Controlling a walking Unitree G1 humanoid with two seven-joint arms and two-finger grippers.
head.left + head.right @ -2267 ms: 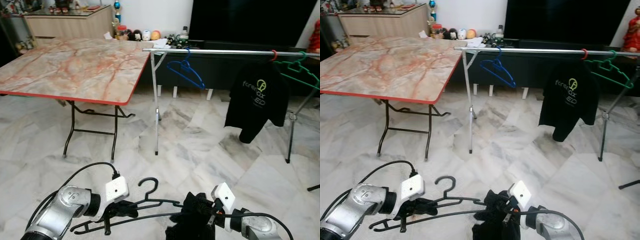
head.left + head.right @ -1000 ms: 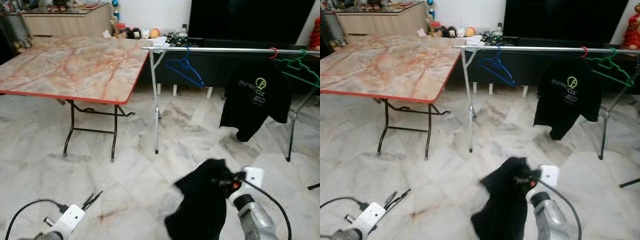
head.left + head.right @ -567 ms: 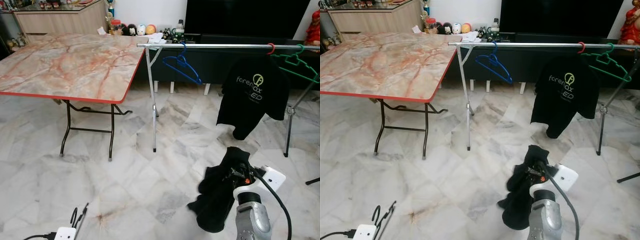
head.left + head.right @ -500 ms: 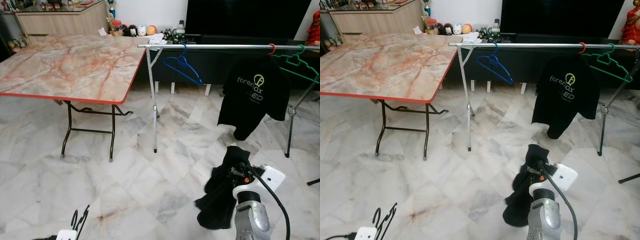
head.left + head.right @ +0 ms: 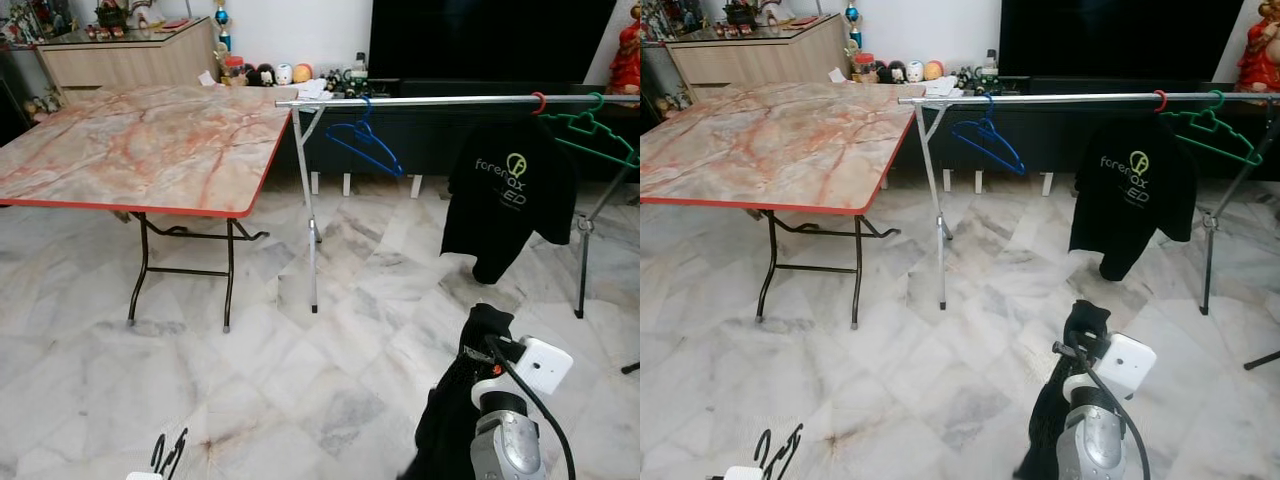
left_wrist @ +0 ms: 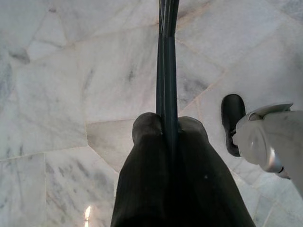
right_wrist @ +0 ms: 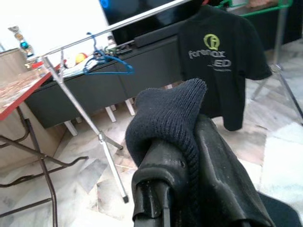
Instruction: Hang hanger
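Currently: left gripper [image 6: 166,127] clamped on black hanger [image 6: 166,61], long axis extending straight beyond the fingertips; right gripper [image 7: 182,156] pinching dark knit garment [image 7: 165,113].

- The black hanger [image 6: 167,71] is thin, dark plastic or wire, seen edge-on between two black fingers [image 6: 147,156]; its hook end [image 5: 168,452] pokes up at the near left, low over the marble floor.
- The dark knit garment [image 5: 462,400] droops from the right gripper [image 7: 163,189] at the near right, bunched over the fingers.
- The silver rail [image 5: 420,101] runs level across the far right.
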